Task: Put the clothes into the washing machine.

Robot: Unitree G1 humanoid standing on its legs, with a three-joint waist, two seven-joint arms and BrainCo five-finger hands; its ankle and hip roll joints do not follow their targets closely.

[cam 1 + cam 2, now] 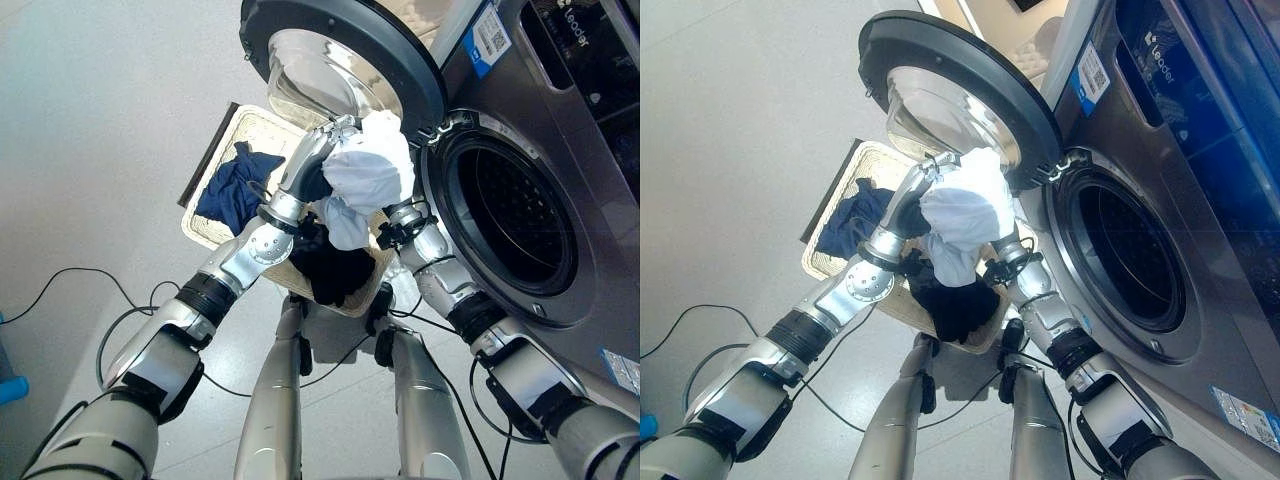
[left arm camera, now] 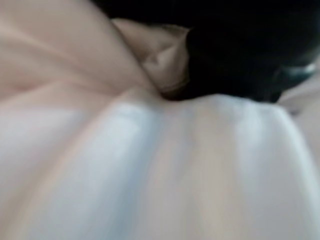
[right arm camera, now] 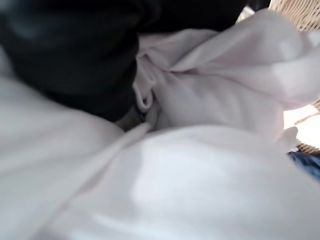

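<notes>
A bundled white garment point(image 1: 368, 165) is held up over the wicker basket point(image 1: 243, 124), just left of the washing machine's open drum point(image 1: 515, 225). My left hand point(image 1: 322, 150) reaches up along its left side, with the fingers curled over the top of the cloth. My right hand point(image 1: 404, 224) comes in under the bundle's right side, and the cloth hides its fingers. In both wrist views the white cloth point(image 2: 150, 175) point(image 3: 200, 190) lies right against the camera. A blue garment point(image 1: 236, 190) and a black garment point(image 1: 335, 270) lie in the basket.
The round door point(image 1: 340, 50) stands swung open above the basket, close behind the white bundle. The grey machine front point(image 1: 590, 150) runs along the right. Pale bare floor point(image 1: 90, 130) lies to the left of the basket.
</notes>
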